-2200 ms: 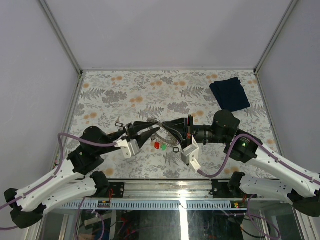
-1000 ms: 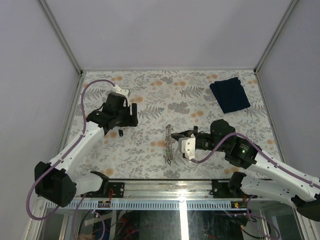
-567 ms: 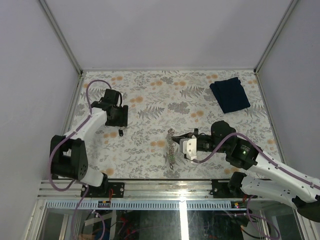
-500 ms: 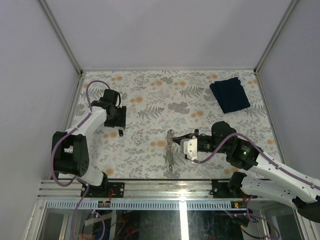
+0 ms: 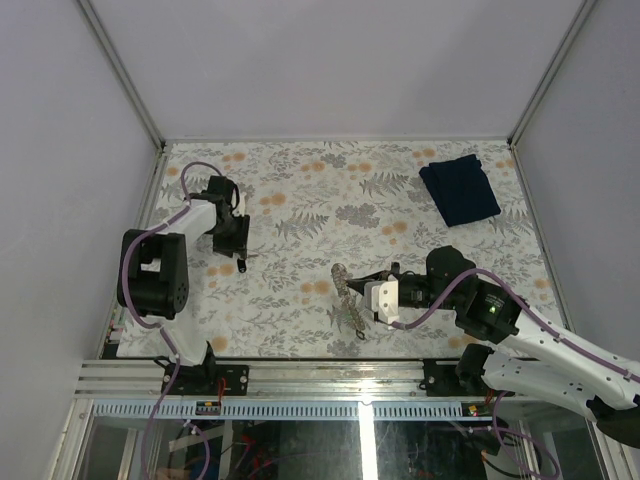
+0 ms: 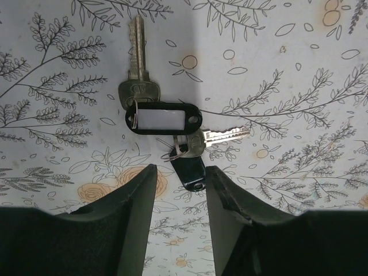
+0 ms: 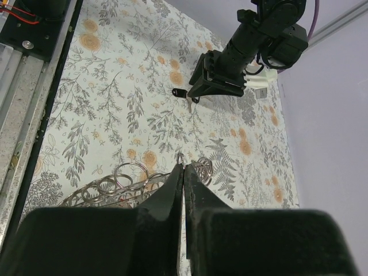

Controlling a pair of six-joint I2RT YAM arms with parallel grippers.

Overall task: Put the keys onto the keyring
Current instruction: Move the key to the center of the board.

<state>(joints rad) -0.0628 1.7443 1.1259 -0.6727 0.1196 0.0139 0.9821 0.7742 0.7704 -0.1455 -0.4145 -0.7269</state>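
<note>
Left arm (image 5: 196,212) folded back; left tool (image 6: 179,173) spread, aimed down over keys (image 6: 163,118); right tool (image 7: 183,170) pinching keyring (image 7: 112,187).

We see our right fingers (image 7: 168,198) pinching the keyring (image 7: 109,187); at twelve o'clock, the left gripper (image 7: 198,91) meets the keys (image 7: 181,94).

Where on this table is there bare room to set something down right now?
Free: the far strip between the left gripper and the blue cloth; the near patch between the keys and keyring. Crowded: around the right gripper holding the keyring.
</note>
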